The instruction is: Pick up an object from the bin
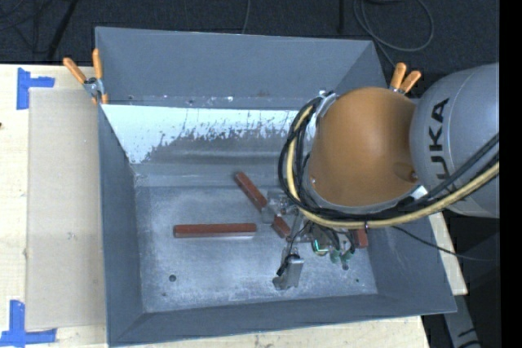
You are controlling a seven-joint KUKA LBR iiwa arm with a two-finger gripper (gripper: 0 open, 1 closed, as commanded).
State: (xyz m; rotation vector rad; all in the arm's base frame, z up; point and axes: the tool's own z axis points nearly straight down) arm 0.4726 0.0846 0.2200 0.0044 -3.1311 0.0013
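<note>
My gripper (287, 270) hangs low over the bin floor at the front right, under the arm's orange cover. A long brown flat stick (214, 231) lies level on the floor to its left, apart from it. A second brown stick (251, 190) lies slanted just above the gripper, its lower end running under the arm's cables. A short reddish piece (360, 239) peeks out at the right beneath the cover; I cannot tell what it is.
The orange cover and black-and-yellow cables hide the bin's right part. The bin's sloped walls rise close to the gripper at the front and right. Open floor lies to the left and front left.
</note>
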